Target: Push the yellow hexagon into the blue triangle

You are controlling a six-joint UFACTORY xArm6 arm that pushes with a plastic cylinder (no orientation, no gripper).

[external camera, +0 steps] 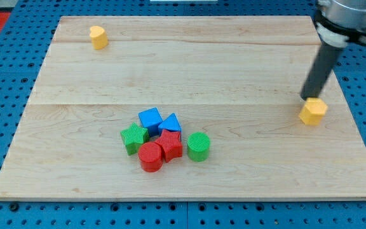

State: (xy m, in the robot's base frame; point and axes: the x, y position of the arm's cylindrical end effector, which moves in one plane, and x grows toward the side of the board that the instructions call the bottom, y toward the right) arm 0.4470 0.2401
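Observation:
The yellow hexagon [313,111] lies near the board's right edge. My tip [305,98] touches its upper left side, with the dark rod rising toward the view's top right. The blue triangle [170,123] sits in a cluster at the lower middle of the board, far to the left of the hexagon. It touches a blue cube [150,119] on its left and a red block [170,145] below it.
The cluster also holds a green star-like block [134,138], a red cylinder [150,157] and a green cylinder [198,146]. Another yellow block [98,37] stands at the board's top left. The wooden board [189,70] rests on a blue pegboard.

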